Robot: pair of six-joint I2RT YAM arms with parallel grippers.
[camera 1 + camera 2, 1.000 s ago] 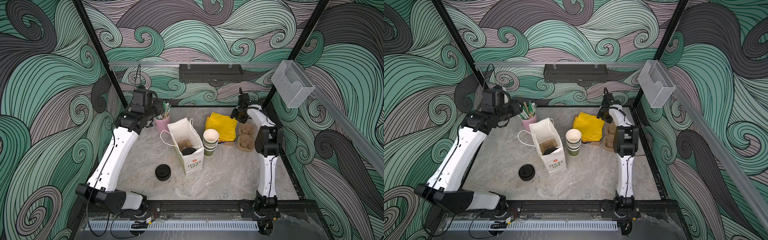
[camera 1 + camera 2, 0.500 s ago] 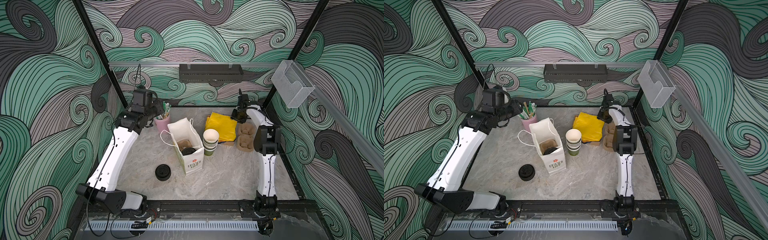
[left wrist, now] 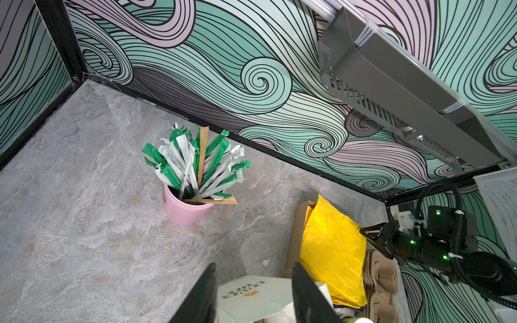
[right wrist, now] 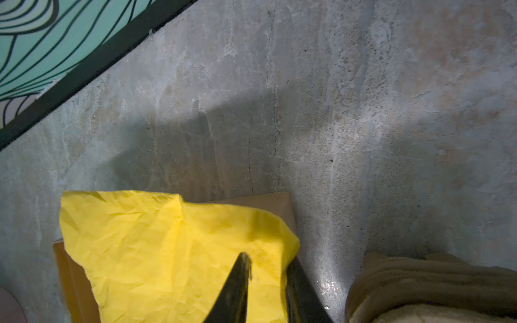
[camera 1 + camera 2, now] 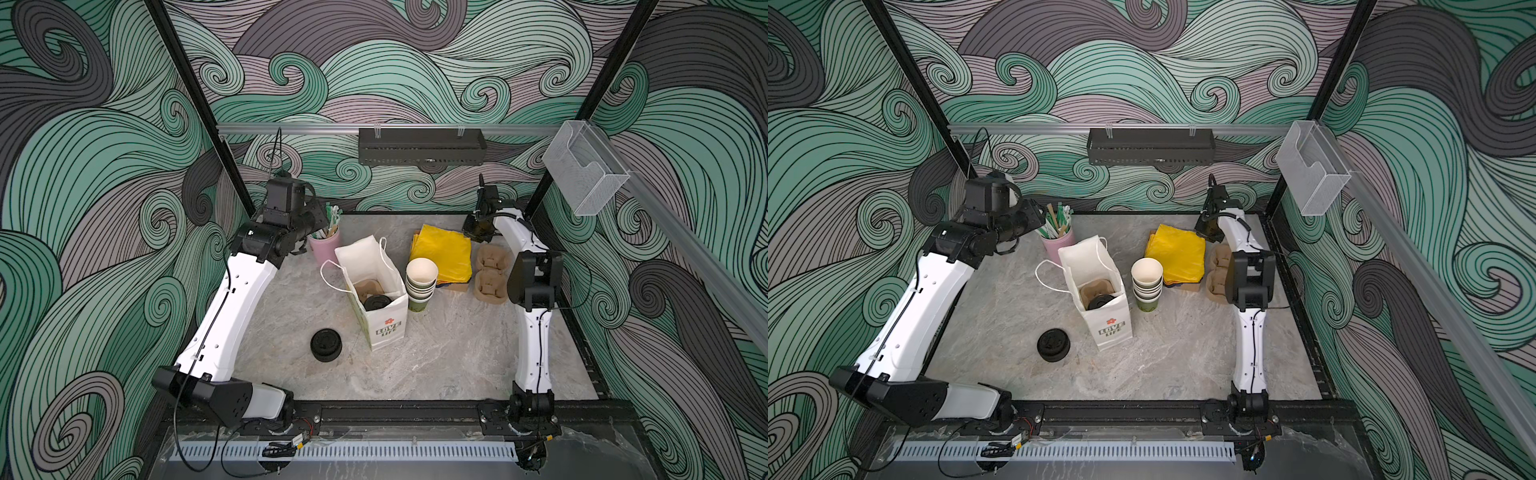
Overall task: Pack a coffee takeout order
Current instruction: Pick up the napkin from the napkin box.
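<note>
At the far left our left claw (image 3: 253,268) hangs spread above the desk (image 5: 436,353), nothing between its fingers, near a pink cup (image 5: 325,249) of wrapped straws. A squat stack of black lids (image 5: 326,344) sits nearer the front. In the middle stands the white paper bag (image 5: 384,328), open. Inside it we see the pulp carrier (image 5: 368,286) with the lidded cup (image 5: 377,302) seated in it. Just beside the bag stands a stack of lidless cups (image 5: 422,282). Behind them lies the yellow sheet (image 5: 442,253). Our right claw (image 4: 268,258) straddles its corner, fingers close together. We cannot tell whether they pinch it. Spare carriers (image 5: 492,274) lie alongside.
</note>
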